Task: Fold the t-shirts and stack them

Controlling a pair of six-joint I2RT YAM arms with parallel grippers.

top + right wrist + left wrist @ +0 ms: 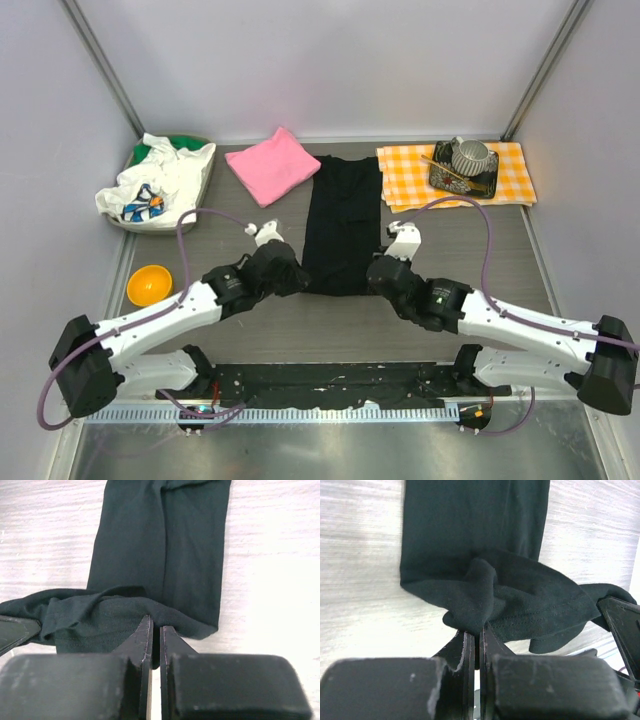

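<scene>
A black t-shirt (342, 215) lies as a long narrow strip down the middle of the table, its near end bunched. My left gripper (297, 278) is shut on the near left corner of that end (480, 600), with cloth pinched between the jaws. At the near right corner my right gripper (374, 276) is shut on the black cloth (150, 580) in the same way. A folded pink t-shirt (272, 164) rests at the back, left of the black one.
An orange-and-white checked cloth (510, 175) at the back right carries a dark tray with a grey cup (470, 157). A bin (138, 158) heaped with white clothes stands at the back left. An orange bowl (148, 285) sits near the left edge.
</scene>
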